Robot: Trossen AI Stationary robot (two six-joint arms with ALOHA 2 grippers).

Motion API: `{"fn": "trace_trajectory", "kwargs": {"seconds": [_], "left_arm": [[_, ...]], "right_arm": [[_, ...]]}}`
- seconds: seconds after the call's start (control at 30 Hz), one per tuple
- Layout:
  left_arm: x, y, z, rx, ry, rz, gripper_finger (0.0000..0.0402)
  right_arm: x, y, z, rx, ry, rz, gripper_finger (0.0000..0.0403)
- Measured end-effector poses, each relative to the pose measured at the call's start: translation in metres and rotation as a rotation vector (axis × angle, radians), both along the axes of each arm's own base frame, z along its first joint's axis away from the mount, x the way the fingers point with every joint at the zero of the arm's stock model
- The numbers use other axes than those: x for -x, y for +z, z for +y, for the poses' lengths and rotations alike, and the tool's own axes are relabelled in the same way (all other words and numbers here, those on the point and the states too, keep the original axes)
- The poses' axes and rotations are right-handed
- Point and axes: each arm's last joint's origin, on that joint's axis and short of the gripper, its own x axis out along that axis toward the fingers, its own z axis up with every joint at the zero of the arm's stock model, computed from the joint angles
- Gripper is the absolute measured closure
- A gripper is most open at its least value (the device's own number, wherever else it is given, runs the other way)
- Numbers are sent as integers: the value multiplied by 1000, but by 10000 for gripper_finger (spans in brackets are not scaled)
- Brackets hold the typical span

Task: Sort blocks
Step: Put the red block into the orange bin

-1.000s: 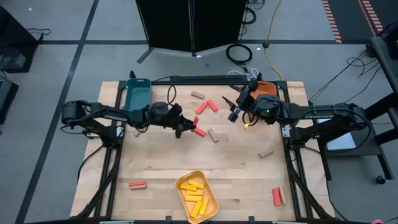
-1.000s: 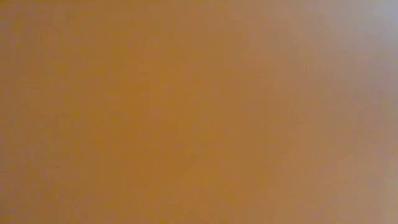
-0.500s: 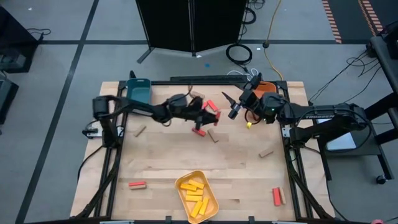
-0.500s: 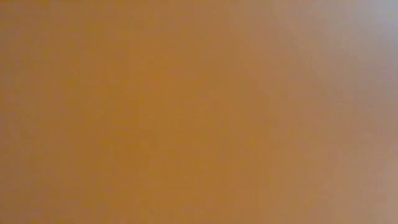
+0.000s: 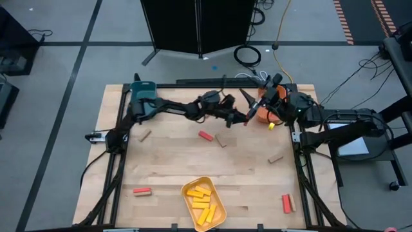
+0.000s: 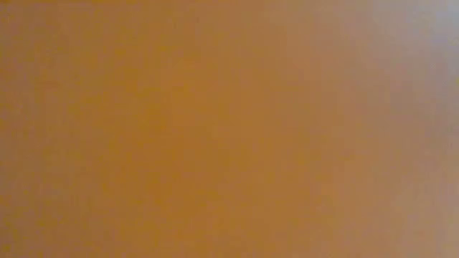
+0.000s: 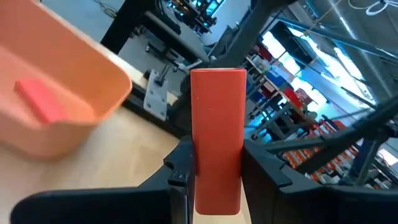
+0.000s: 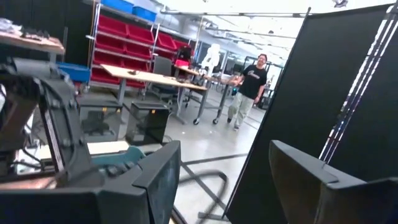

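Roughly halfway through, going by the table. Left claw (image 7: 217,168) clamped on a red block (image 7: 217,137), standing up between the fingers, reached right over to the orange tray (image 7: 93,81). Tray just ahead of and beside that claw, already with one red block (image 7: 40,99) inside. So probably mid-delivery, drop not yet made.

Right claw (image 8: 224,158) half open, nothing in it, parked close beside the left claw at the same orange tray (image 5: 262,116).

Done so far:
- yellow tray (image 5: 219,216), well behind the left claw at the near edge of the table, loaded with a bunch of yellow blocks (image 5: 201,198)
- no loose yellow ones spotted on the table, so that colour looks finished

Left to do:
- red blocks out on the wood: one (image 5: 206,136) a short way back from the left claw, one (image 5: 142,191) far off near the yellow tray, one (image 5: 286,203) in the near corner on the right arm's side
- tan blocks (image 5: 221,141), (image 5: 144,136), (image 5: 275,158) scattered around, none sorted as far as visible
- teal tray (image 5: 143,96) way back by the left arm's base, contents impossible to tell

Low view just an orange blur, no help there.
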Motion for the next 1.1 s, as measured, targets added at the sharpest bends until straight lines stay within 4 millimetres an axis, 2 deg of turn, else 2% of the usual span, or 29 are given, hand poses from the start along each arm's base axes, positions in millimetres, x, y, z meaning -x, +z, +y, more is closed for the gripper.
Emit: {"fn": "trace_trajectory", "kwargs": {"seconds": [0.27, 0.4, 0.53, 0.7, 0.87, 1.1], "left_arm": [[-63, -11, 27, 4, 47, 33, 320], [-84, -10, 47, -6, 143, 16, 320], [-91, -14, 70, -8, 237, 17, 320], [-89, -29, 76, 22, 314, 72, 320], [-89, -31, 74, 14, 326, 84, 320], [-96, -32, 55, -38, 310, 87, 320]], "right_arm": [[9, -1, 1, -42, 5, 20, 195], [10, -1, 1, -46, 5, 28, 195], [10, -2, 1, -58, 6, 23, 195], [10, -2, 1, -58, 6, 22, 195], [10, -2, 1, -58, 6, 22, 195], [10, -2, 1, -63, 7, 17, 195]]}}
